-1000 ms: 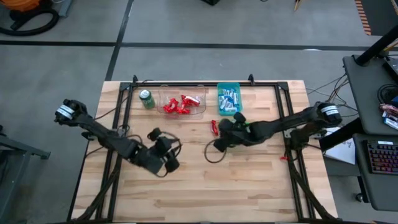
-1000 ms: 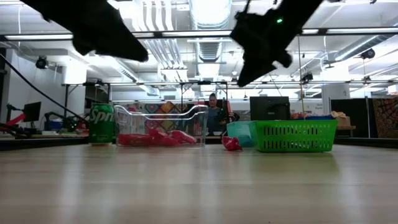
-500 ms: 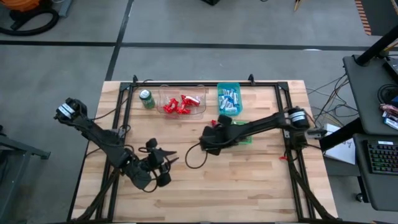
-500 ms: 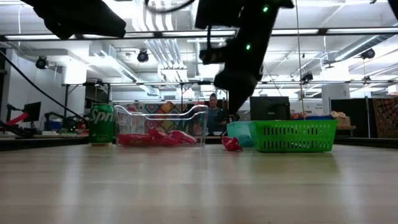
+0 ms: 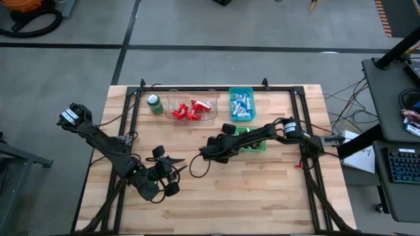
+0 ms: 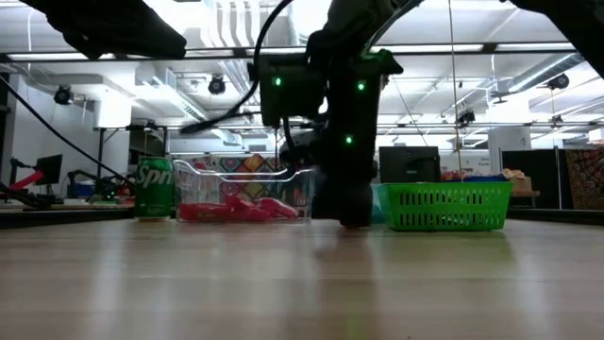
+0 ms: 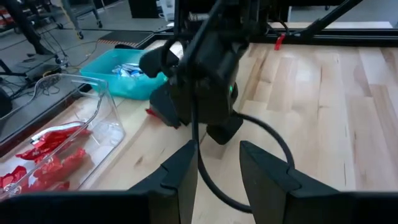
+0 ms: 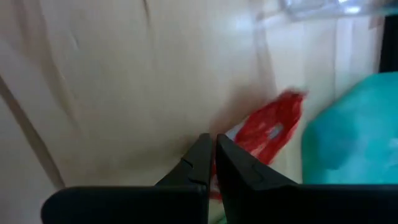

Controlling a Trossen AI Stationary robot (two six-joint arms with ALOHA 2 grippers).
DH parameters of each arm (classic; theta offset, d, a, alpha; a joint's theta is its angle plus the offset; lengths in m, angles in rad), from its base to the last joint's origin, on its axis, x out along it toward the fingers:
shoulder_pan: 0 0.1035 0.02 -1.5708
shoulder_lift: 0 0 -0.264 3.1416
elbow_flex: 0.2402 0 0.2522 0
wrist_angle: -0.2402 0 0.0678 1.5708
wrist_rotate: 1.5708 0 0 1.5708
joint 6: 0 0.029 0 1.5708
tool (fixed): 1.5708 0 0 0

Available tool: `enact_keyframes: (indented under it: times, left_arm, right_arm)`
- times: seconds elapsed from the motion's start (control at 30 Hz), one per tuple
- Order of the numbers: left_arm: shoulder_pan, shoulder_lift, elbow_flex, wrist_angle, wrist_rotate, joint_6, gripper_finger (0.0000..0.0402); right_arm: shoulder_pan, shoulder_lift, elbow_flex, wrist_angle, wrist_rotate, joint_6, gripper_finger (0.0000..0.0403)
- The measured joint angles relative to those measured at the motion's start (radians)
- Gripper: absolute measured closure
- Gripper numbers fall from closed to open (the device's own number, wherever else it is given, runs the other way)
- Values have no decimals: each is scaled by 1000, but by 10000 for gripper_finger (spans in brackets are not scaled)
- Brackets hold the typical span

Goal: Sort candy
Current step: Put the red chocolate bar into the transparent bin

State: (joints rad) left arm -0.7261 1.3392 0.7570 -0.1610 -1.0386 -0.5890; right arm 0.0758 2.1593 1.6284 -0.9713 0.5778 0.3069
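One loose shiny red candy (image 8: pixel 267 134) lies on the wood beside the teal bin (image 5: pixel 241 105), which holds blue-and-white candies. More red candies (image 5: pixel 190 110) lie in the clear bin (image 5: pixel 193 98). No dark brown candies show. My right gripper (image 8: pixel 212 146) is shut and points steeply down at the table (image 6: pixel 351 215), its tips right beside the loose candy (image 7: pixel 154 113). In the high view the right arm hides that candy. My left gripper (image 7: pixel 217 165) is open and hovers over the table's near-left part (image 5: pixel 167 174), holding nothing. My right gripper has its shut fingers (image 8: pixel 239 163) low at the table, alongside the near end of the loose red candy (image 8: pixel 245 146). The candy lies flat on the wood, beside the fingers and not between them. Whether the fingers touch it, I cannot tell.
A green drink can (image 5: pixel 155 103) stands left of the clear bin near the far edge. A green basket (image 6: pixel 448 206) sits under the right arm, near of the teal bin. Bare wood spreads over the table's near half (image 5: pixel 262 196). A black cable loops (image 5: pixel 197 167) below the right wrist.
My right gripper has swung toward the table's left and come down from well above the table to the wood at the loose red candy. My left gripper has drawn back toward the near edge. The candy has stayed where it was.
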Motion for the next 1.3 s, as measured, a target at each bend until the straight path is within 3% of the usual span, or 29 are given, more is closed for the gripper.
enact_keyframes:
  times: [0.3,0.5,0.63,0.83,1.07,1.3]
  left_arm:
    - [0,1,0,-1,-14,0,299]
    - [0,1,0,-1,-16,-1,299]
    - [0,2,0,-1,-15,-1,299]
    - [-2,2,0,-1,-15,-8,299]
    - [-5,3,0,-10,5,-8,299]
    - [-11,3,0,-17,5,-8,299]
  right_arm:
    - [32,8,10,-7,-77,-5,390]
    - [88,-8,68,6,-224,-69,390]
    - [107,-39,116,4,-192,-100,390]
    - [26,-56,181,-85,-23,-107,390]
    - [-81,-46,132,-100,-28,-108,390]
    - [-74,-11,112,-112,-32,-98,390]
